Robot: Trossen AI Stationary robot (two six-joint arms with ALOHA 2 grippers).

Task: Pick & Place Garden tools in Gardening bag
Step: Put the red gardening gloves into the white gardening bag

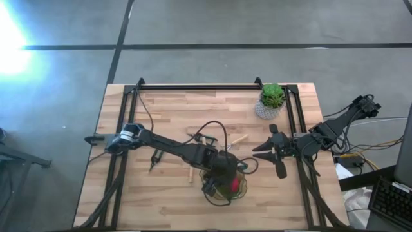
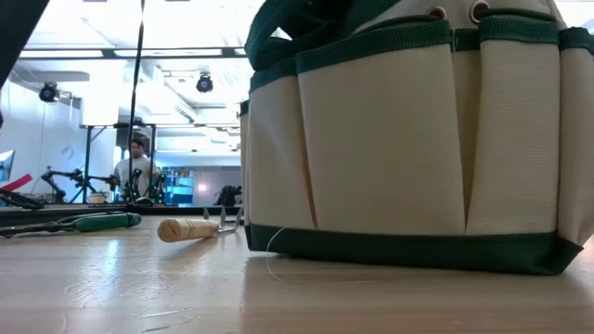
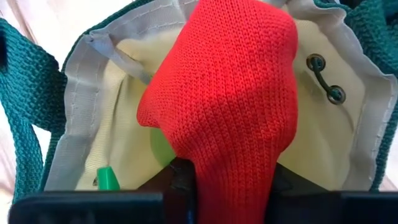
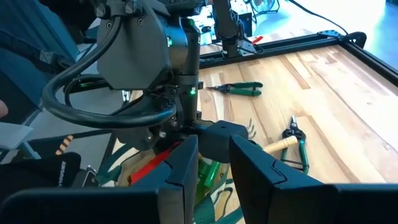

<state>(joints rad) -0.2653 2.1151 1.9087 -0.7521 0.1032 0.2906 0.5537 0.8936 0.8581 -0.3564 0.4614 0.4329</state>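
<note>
Hanging from the left jaws (image 3: 227,186), red glove (image 3: 230,106) pinched above gardening bag (image 3: 81,93) mouth, right jaws (image 1: 273,151) parted.

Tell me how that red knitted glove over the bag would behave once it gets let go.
The red glove is knit fabric and bends between the left gripper's fingers, so it is probably floppy and light. It would likely slump into the gardening bag rather than roll, though the knit might snag.
</note>
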